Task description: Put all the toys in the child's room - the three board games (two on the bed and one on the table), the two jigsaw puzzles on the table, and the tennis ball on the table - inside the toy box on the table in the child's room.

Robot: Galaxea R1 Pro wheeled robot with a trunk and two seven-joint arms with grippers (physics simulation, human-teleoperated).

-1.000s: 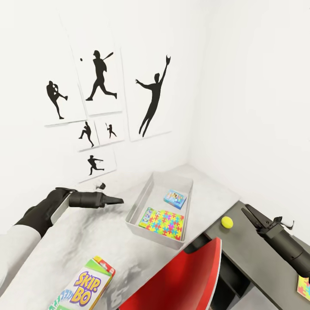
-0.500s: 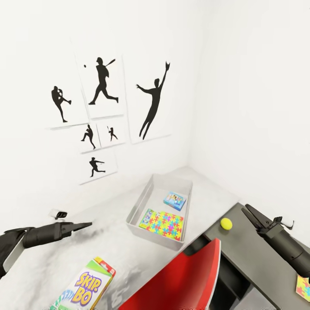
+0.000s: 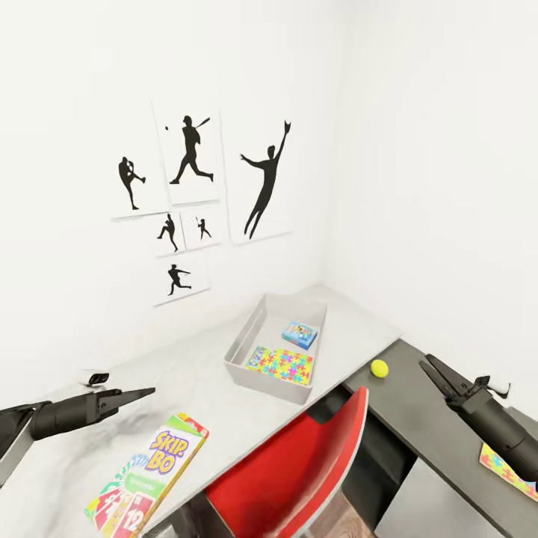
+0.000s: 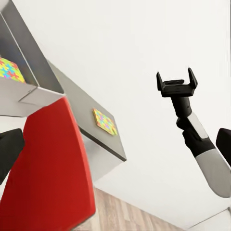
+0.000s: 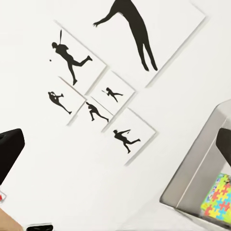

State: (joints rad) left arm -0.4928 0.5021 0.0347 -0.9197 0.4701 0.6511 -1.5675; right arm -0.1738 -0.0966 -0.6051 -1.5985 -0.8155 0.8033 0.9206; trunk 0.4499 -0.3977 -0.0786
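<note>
The grey toy box stands on the pale table near the corner. In it lie a jigsaw puzzle and a small blue board game. The SKIP-BO board game rests flat near the table's front edge. On the dark lower section sit the tennis ball and a second jigsaw puzzle, partly behind my right arm. My left gripper hovers open above the table, left of SKIP-BO. My right gripper is open and empty, just right of the ball. The bed is out of view.
A red chair is pushed in at the table's front, between the two arms and below the toy box. Baseball silhouette posters hang on the white wall behind the table. A side wall closes the corner on the right.
The head view has shifted and pulled back. My left gripper has drawn away from beside the toy box, down and left to above the table's front part. The right arm holds its place.
</note>
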